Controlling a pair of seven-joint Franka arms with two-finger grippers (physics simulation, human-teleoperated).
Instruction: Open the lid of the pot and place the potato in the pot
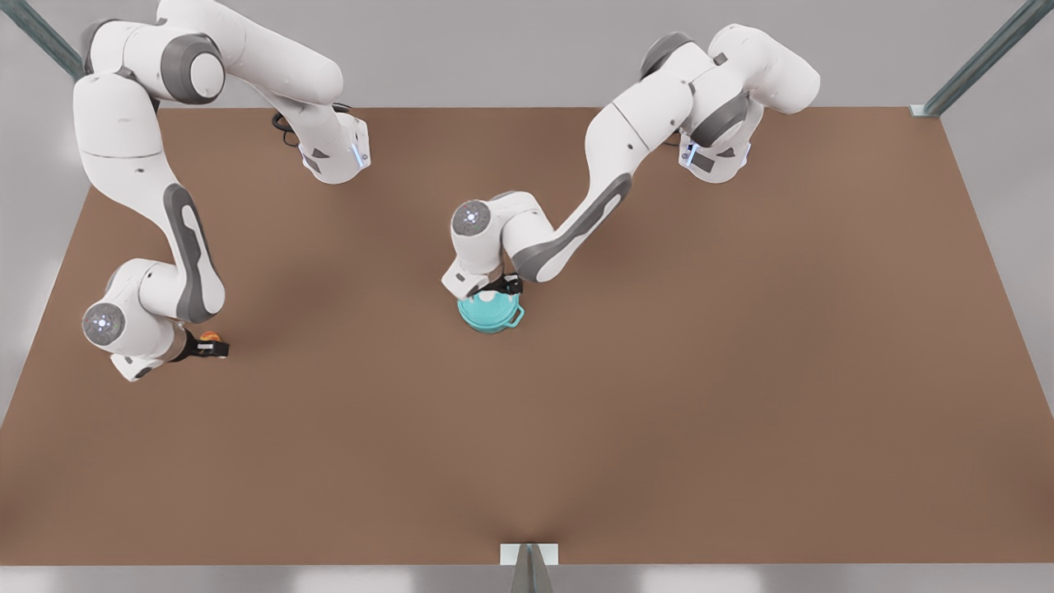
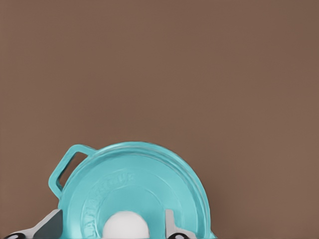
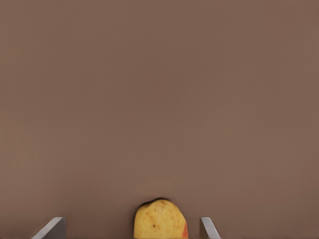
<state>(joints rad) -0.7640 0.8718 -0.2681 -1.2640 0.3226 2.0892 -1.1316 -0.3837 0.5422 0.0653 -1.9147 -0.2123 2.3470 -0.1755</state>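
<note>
The left gripper (image 1: 492, 290) is straddling the pot lid (image 2: 134, 191) knob mid-table, fingers (image 2: 170, 221) wide; centre before closing. The right gripper (image 1: 210, 347) is bracketing the potato (image 3: 159, 219), fingers wide.

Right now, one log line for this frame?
left gripper: open around pot lid knob | lid: on pot | right gripper: open, straddling potato | potato: on table

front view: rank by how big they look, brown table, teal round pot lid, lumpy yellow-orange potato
1. Brown table
2. Teal round pot lid
3. Lumpy yellow-orange potato, partly hidden by a gripper, but clearly smallest.
</note>
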